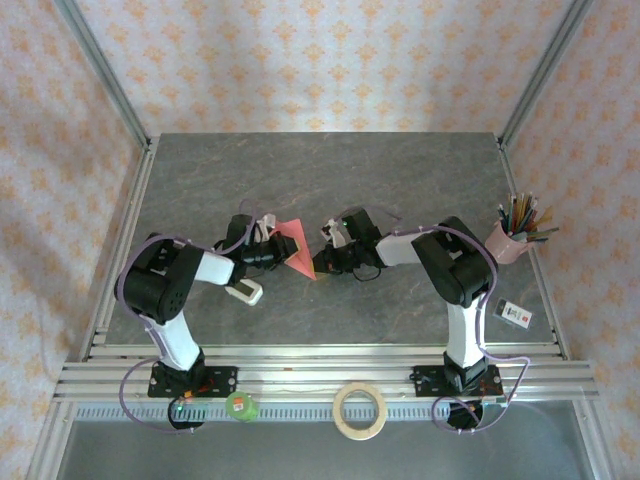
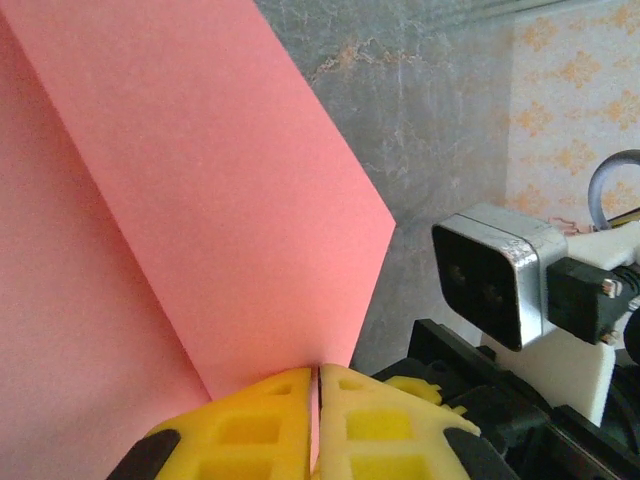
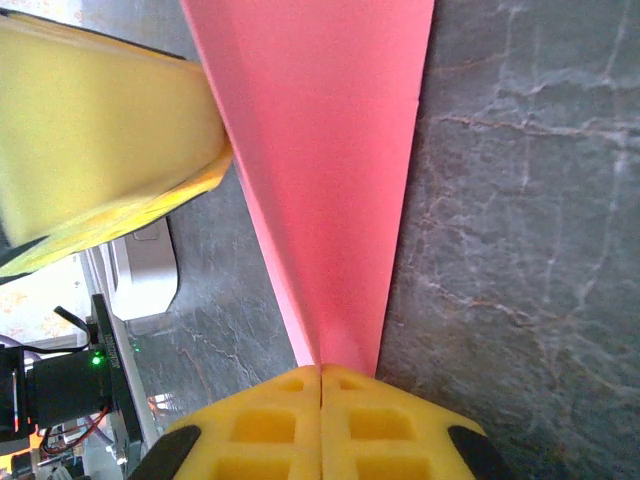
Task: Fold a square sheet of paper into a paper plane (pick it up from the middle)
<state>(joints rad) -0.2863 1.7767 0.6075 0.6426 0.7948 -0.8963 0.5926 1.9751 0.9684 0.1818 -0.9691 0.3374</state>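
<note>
Grey marbled tabletop [image 1: 400, 180], with the folded pink sheet [image 1: 295, 248] held between both arms near its middle.
Left pincer [image 2: 317, 385] and right pincer [image 3: 320, 375] each pinch it shut at an edge; I judge it feather-light, limp and easily creased, so I'd grip along the folds.

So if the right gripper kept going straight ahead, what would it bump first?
The right gripper is shut on the pink paper, so it would push that first. Next would probably be the left gripper, just off to one side, though depth is unclear.
</note>
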